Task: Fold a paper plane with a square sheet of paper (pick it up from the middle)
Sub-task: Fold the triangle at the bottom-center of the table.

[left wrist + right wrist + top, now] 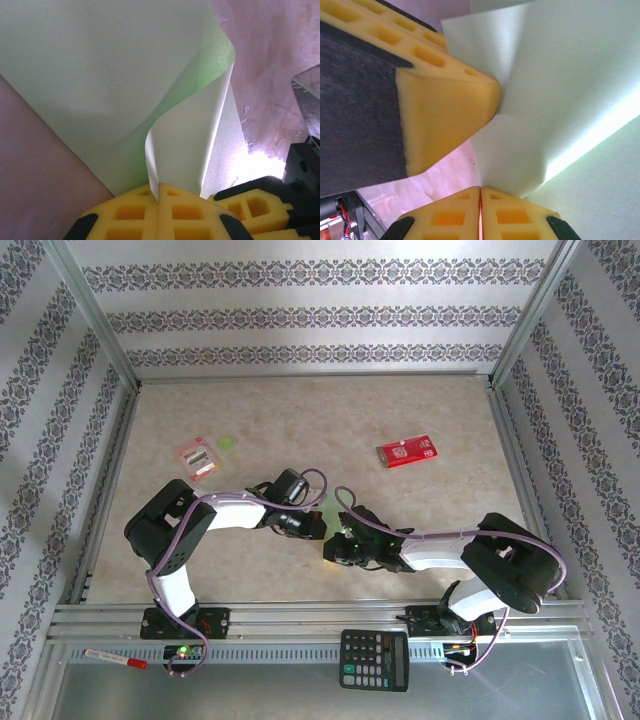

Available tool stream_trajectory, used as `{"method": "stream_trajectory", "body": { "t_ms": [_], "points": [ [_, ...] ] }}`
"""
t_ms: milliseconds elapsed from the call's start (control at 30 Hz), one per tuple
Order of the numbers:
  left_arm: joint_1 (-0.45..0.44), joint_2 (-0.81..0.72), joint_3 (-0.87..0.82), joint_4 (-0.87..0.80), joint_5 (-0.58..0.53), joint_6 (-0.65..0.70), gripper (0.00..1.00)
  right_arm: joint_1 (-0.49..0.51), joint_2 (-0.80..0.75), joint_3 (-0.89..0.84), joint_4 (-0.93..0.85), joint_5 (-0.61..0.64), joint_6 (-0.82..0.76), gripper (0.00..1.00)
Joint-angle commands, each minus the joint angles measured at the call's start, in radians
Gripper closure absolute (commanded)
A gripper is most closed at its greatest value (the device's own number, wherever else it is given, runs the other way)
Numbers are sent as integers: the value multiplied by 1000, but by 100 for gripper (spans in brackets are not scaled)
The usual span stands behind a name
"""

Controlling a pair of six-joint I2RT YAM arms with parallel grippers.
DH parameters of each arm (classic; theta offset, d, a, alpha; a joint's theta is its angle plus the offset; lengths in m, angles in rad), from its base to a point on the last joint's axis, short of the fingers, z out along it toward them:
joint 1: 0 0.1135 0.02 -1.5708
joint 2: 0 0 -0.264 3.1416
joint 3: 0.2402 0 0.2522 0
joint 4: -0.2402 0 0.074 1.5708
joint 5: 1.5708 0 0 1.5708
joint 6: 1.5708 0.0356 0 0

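The left gripper (158, 194) is clamped shut on the thin, curled light-green square sheet of paper (100, 75); the right gripper is nearly shut beside it, holding no paper.

1. The top view looks down from above and behind the arm bases (185, 622), taking in the whole worktop (300, 420).
2. Both wrist views face forward, very close, sharing the green sheet of paper (90, 75).
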Motion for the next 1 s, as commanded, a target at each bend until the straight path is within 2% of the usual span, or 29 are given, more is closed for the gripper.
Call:
{"method": "stream_trajectory", "body": {
  "t_ms": [0,433,967],
  "points": [
    [10,18,26,-31,8,18,98,4,11,-17,11,24,6,91],
    [11,51,25,-52,-24,29,100,6,19,-33,-1,13,7,91],
    [15,10,-17,-50,-43,30,100,-40,-91,9,-14,-24,15,90]
  ]
}}
